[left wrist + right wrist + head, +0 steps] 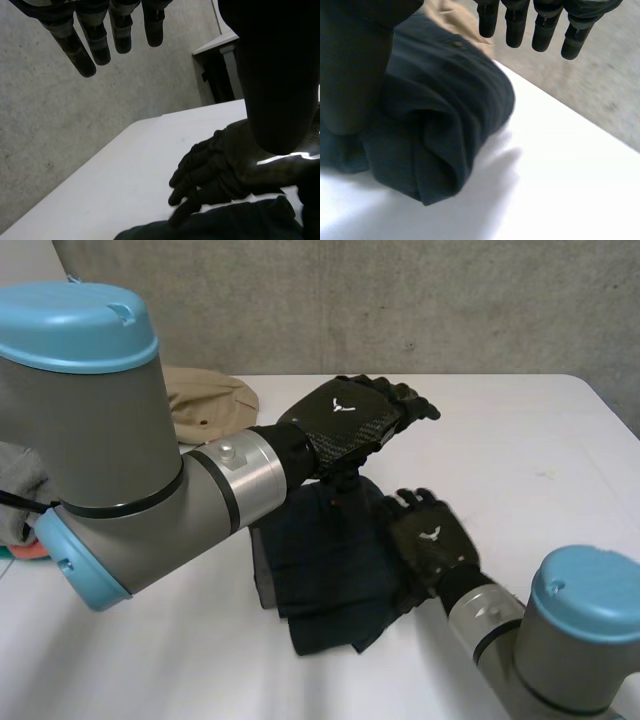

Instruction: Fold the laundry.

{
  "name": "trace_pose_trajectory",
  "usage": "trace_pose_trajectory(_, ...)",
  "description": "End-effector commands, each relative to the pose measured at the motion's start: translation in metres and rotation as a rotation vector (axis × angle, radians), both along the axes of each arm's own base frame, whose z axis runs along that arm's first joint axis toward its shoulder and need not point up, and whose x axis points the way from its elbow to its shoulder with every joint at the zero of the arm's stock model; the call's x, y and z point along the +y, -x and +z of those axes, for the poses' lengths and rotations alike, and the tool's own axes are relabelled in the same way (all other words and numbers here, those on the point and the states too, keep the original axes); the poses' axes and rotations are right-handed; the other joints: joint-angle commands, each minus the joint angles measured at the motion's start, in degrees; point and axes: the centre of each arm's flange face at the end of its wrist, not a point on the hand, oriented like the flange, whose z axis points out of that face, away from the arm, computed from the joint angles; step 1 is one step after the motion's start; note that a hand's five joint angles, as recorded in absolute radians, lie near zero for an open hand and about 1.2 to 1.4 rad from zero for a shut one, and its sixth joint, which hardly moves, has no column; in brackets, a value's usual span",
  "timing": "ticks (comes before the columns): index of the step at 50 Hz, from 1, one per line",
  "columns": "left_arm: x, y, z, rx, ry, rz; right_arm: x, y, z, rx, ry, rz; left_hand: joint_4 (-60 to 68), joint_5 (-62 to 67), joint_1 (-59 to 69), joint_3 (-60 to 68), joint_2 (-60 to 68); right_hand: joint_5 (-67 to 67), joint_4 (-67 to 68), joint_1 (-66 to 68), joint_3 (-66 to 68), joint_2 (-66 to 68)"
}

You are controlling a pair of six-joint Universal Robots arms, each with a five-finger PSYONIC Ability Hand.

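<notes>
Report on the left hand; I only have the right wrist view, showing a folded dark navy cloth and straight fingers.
Observer: The left hand hangs above the folded dark navy cloth, fingers straight, holding nothing.
Operator: Locate the right hand.
Observer: The right hand sits at the cloth's right edge in the head view, fingers relaxed.
Operator: Name anything else.
Observer: A crumpled tan cloth lies on the white table beyond the left arm.

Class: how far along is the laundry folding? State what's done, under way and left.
Done: the dark garment lies folded into a bundle. Under way: the right hand rests open on its edge; the left hand hovers open above. Left: the tan garment behind looks unfolded.
</notes>
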Motion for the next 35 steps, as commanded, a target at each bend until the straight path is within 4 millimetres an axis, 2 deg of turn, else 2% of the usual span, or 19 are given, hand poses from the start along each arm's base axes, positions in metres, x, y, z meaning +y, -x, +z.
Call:
trace_pose_trajectory(1, 0.004, 0.000, 0.007, 0.013, 0.012, -0.005, -0.012, 0.012, 0.006, -0.145, -0.159, -0.122, -1.4, -2.6, -0.1, -1.9, -1.5, -2.3, -1.6, -1.3, -1.6, -0.8)
trace_pose_trajectory(8, 0.005, 0.000, 0.006, 0.012, 0.009, -0.007, -0.021, 0.012, -0.003, -0.213, -0.247, -0.156, -1.4, -2.6, -0.1, -1.9, -1.5, -2.3, -1.6, -1.3, -1.6, -0.8)
trace_pose_trajectory(20, 0.006, -0.001, 0.001, 0.000, -0.004, -0.007, -0.026, 0.003, -0.020, -0.213, -0.340, -0.128, -1.4, -2.6, -0.1, -1.9, -1.5, -2.3, -1.6, -1.3, -1.6, -0.8)
trace_pose_trajectory(24, 0.005, -0.003, 0.001, -0.001, -0.005, -0.002, -0.025, -0.003, -0.022, -0.209, -0.356, -0.095, -1.4, -2.6, -0.1, -1.9, -1.5, 18.0, 18.6, 18.9, 18.7, 19.5)
trace_pose_trajectory(25, 0.004, -0.004, 0.001, 0.000, -0.006, 0.001, -0.026, -0.005, -0.023, -0.214, -0.358, -0.084, -1.4, -2.6, -0.1, -1.9, -1.5, 33.7, 34.4, 34.7, 34.4, 35.2)
trace_pose_trajectory(28, 0.003, -0.005, 0.001, 0.000, -0.006, 0.006, -0.032, -0.009, -0.024, -0.220, -0.353, -0.073, -1.4, -2.6, -0.1, -1.9, -1.5, 63.3, 64.0, 64.3, 64.0, 64.8)
trace_pose_trajectory(29, 0.003, -0.006, 0.001, 0.000, -0.006, 0.009, -0.037, -0.011, -0.026, -0.222, -0.352, -0.070, -1.4, -2.6, -0.1, -1.9, -1.5, 67.6, 68.3, 68.6, 68.3, 69.1)
trace_pose_trajectory(35, -0.001, -0.008, 0.002, 0.002, -0.007, 0.020, -0.065, -0.012, -0.025, -0.242, -0.329, -0.073, -1.4, -2.6, -0.1, -1.9, -1.5, 67.7, 68.4, 68.7, 68.4, 69.2)
